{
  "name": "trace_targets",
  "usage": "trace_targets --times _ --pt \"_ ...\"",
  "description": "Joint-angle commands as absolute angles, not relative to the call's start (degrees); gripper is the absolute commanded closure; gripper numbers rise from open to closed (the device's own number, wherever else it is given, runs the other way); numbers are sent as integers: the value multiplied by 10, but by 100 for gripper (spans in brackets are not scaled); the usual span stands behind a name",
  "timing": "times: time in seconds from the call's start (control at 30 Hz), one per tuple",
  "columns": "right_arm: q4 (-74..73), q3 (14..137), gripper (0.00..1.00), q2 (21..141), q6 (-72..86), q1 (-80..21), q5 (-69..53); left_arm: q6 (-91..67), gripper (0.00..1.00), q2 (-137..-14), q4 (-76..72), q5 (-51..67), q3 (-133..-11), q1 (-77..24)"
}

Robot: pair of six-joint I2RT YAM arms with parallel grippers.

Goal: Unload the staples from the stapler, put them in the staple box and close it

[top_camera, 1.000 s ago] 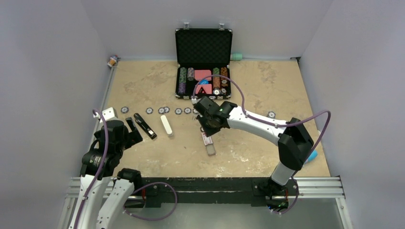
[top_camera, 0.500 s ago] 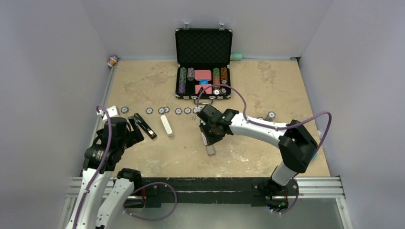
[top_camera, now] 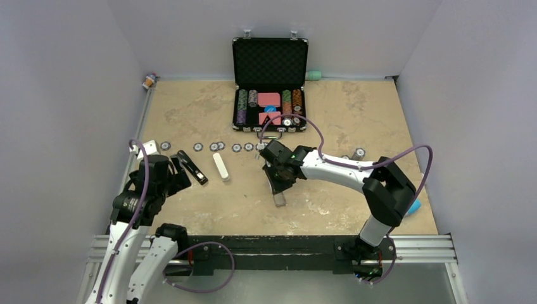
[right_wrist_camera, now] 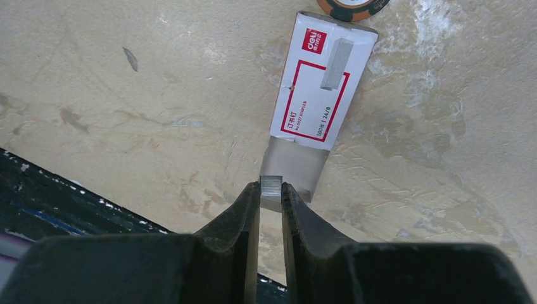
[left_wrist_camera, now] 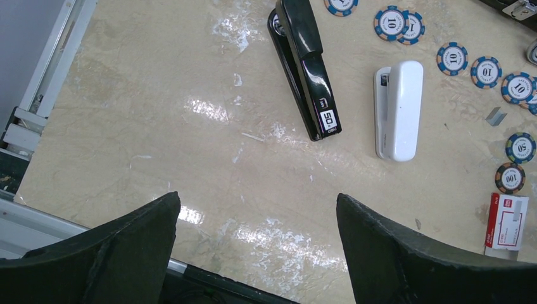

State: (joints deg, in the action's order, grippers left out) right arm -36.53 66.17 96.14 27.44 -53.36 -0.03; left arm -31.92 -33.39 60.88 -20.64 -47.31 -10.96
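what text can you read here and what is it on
"deli": red-and-white label on the clear little box
"24/8": same label; its smaller print is blurred
"10": blue-rimmed round poker chips
"50": blue-rimmed poker chip
"100": orange-and-black poker chip
"50": white sticker on slim black stapler

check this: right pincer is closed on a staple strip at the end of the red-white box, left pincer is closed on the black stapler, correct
Not quite: the left pincer is open and empty, with the black stapler lying ahead of it untouched, as the left wrist view shows. The right pincer is closed on the staple strip at the end of the red-white box.
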Motion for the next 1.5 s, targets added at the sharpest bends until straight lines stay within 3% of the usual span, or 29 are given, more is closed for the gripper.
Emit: trace_targets --times 0.0,0.2,1.47 --pt "-355 651 82 971 282 -536 -11 -322 4 -343 595 -206 -475 -113" --pt "-338 634 82 972 294 -536 -14 -328 0 -348 599 -210 -476 -118" --pt "-339 668 80 1017 320 -536 42 -326 1 -347 599 -207 -476 -130"
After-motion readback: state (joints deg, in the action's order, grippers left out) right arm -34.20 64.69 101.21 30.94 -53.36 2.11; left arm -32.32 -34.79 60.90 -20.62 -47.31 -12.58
